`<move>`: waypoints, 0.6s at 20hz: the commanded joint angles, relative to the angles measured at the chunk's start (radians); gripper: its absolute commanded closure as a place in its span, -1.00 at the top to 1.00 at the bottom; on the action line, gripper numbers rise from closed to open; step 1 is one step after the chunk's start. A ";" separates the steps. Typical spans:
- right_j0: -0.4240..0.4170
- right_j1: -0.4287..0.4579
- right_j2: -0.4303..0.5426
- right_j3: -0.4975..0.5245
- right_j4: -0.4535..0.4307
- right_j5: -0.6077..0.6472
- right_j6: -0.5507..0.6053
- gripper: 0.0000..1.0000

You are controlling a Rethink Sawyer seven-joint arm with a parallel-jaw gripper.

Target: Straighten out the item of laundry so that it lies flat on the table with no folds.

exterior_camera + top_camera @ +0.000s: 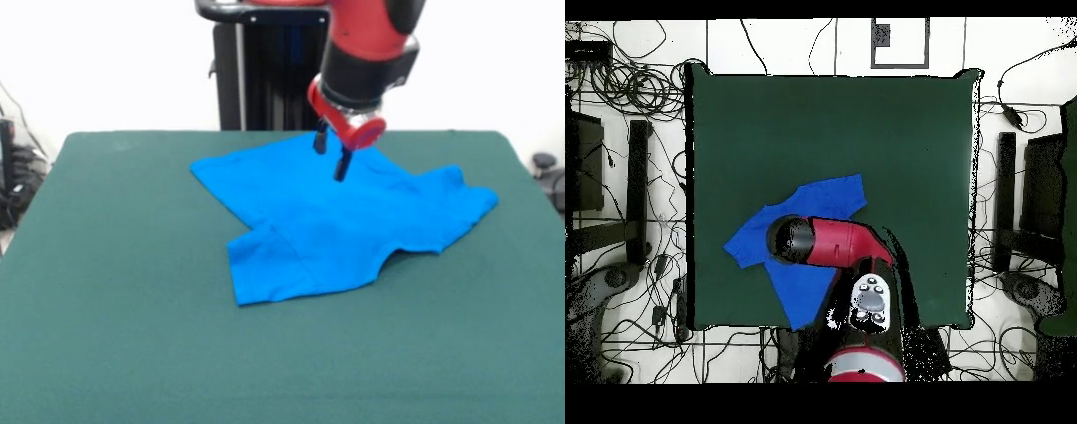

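The item of laundry (pixel 335 225), a bright blue T-shirt, lies partly folded on the far half of the green table (pixel 132 336). One sleeve lies flat at its near left corner, and the other sticks out to the right. My gripper (pixel 331 152) hangs just above the shirt's far middle, its two dark fingers apart and empty. From overhead the shirt (pixel 815 205) sits near the table's (pixel 835 120) bottom-left part, with the arm covering its middle and the gripper hidden beneath the arm.
The black pedestal (pixel 265 75) stands behind the table's far edge. Cables (pixel 635 80) and equipment stands (pixel 637 190) lie on the floor around the table.
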 commanded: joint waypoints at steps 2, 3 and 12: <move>-0.097 0.165 0.186 0.008 -0.102 -0.119 -0.166 1.00; -0.099 0.171 0.188 0.002 -0.118 -0.129 -0.161 1.00; -0.147 0.162 0.233 0.008 -0.187 -0.133 -0.119 1.00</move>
